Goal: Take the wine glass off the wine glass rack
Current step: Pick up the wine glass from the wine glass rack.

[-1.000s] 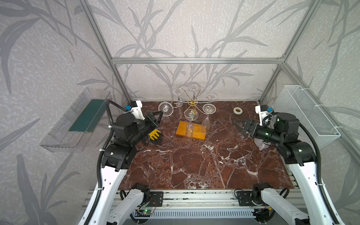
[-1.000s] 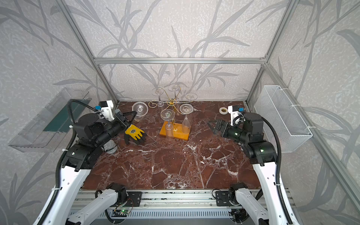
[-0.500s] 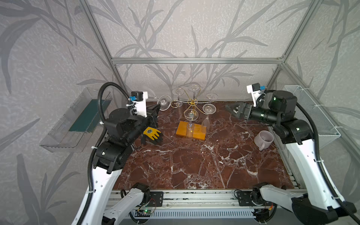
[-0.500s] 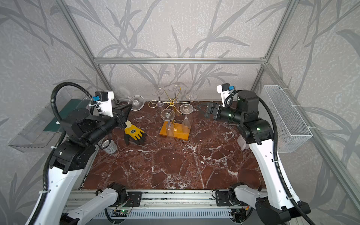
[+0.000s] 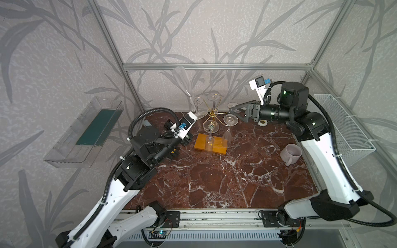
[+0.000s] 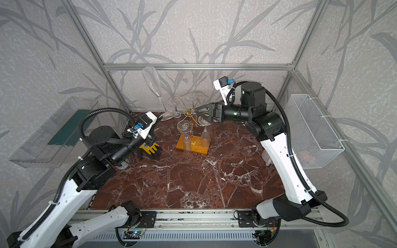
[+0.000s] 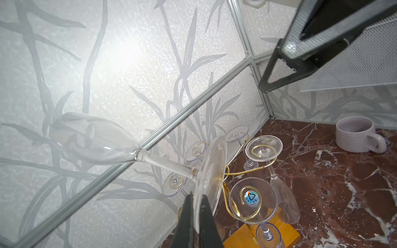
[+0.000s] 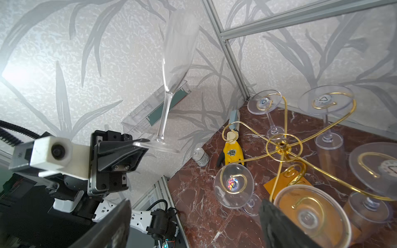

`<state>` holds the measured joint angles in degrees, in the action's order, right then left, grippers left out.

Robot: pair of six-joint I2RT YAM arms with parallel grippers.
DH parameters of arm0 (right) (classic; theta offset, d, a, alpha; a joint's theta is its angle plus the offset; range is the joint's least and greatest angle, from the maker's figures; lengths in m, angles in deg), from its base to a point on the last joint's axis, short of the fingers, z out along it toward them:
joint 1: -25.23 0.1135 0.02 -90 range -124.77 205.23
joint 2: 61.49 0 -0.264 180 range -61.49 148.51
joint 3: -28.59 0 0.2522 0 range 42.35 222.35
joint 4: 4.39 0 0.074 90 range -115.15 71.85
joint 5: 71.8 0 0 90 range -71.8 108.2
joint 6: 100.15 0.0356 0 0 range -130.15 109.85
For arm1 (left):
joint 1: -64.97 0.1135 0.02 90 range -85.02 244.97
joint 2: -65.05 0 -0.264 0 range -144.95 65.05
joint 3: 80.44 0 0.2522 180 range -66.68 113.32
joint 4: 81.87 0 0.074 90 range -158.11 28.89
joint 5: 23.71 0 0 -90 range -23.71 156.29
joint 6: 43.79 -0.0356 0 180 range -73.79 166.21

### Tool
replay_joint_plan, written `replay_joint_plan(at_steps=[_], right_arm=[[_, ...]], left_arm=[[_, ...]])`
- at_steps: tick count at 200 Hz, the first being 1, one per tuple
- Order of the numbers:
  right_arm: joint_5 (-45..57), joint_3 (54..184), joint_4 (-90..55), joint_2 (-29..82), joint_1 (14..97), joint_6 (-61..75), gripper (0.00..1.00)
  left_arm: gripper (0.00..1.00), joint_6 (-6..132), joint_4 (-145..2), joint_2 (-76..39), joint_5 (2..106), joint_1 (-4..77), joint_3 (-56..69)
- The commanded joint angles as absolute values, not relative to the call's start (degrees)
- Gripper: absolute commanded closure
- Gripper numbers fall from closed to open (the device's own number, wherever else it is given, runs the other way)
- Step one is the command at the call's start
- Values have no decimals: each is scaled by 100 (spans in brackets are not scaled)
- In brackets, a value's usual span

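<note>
Left hand clenched on foot rim of wine glass. We noted glass off wine glass rack, held aloft toward back wall, bowl uppermost, stem tilted, apart from gold arms on rack's left side. Rack sat at back of worktop on orange base, with five other glasses hanging upside down. Right hand spread wide, grasping nothing, level with rack top on opposite side. Mug near right arm. Yellow glove below left wrist.
</note>
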<state>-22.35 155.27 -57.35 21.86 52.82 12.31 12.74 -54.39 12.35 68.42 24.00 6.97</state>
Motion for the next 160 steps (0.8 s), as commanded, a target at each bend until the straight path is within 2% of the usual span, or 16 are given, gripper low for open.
replay_joint_plan(at_steps=[1, 15, 65, 101, 160], right_arm=[[-2270, 15810, -6040, 2300, 5468, 926, 11], [-2202, 15874, -6105, 2356, 5573, 842, 14], [-2027, 15860, -6269, 2411, 5819, 693, 37], [-1929, 15669, -6190, 2309, 5929, 602, 45], [-1690, 15119, -5942, 1957, 5936, 646, 71]], left_arm=[[100, -25, -6376, 1267, 7441, 1994, 487], [100, -357, -6668, 1244, 7619, 1701, 324], [100, -1970, -7274, 942, 8335, 668, 32], [100, -2429, -7846, 711, 8697, 212, -174], [100, -2566, -8417, 445, 9024, -109, -272]])
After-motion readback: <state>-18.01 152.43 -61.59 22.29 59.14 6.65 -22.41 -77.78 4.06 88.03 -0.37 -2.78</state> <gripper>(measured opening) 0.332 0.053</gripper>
